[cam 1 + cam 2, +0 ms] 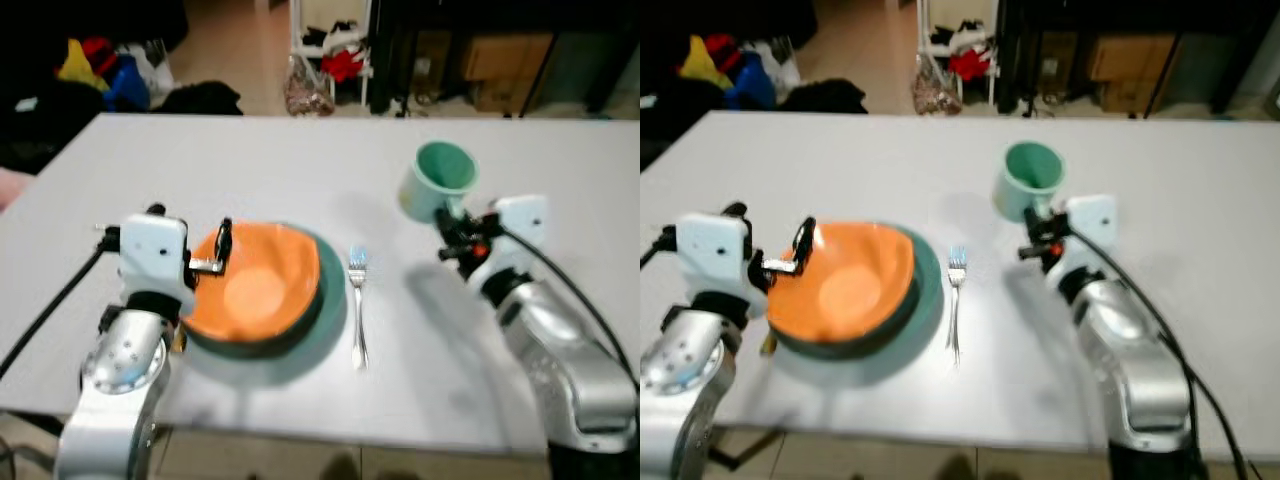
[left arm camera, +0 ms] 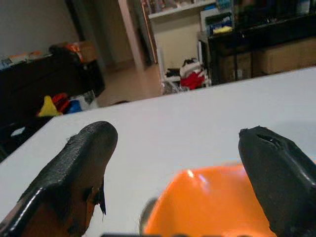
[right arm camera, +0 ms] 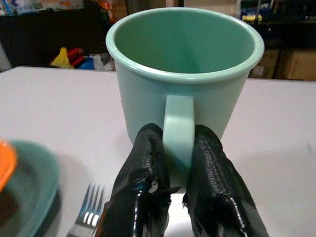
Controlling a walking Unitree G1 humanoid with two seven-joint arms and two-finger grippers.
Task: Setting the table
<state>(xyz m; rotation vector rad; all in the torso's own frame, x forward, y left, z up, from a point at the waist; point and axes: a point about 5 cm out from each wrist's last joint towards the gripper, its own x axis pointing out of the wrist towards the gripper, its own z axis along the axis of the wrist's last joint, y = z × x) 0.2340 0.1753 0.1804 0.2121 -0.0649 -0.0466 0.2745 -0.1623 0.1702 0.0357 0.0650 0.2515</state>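
Left claw (image 2: 173, 168) spread, right claw (image 3: 173, 168) clamped

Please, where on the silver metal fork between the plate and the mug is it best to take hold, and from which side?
Probably at the slim handle of the silver metal fork, from above, fingers closing across it. It lies flat on the white table, tines away from the robot, and the teal plate crowds its left side, so the handle's near end looks freest.

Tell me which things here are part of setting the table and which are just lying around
Table setting: orange bowl on the teal plate, fork beside it, green mug gripped by its handle in the right gripper, left gripper at the bowl's rim.

Lying about: bright clutter on the floor, red item on the shelf.
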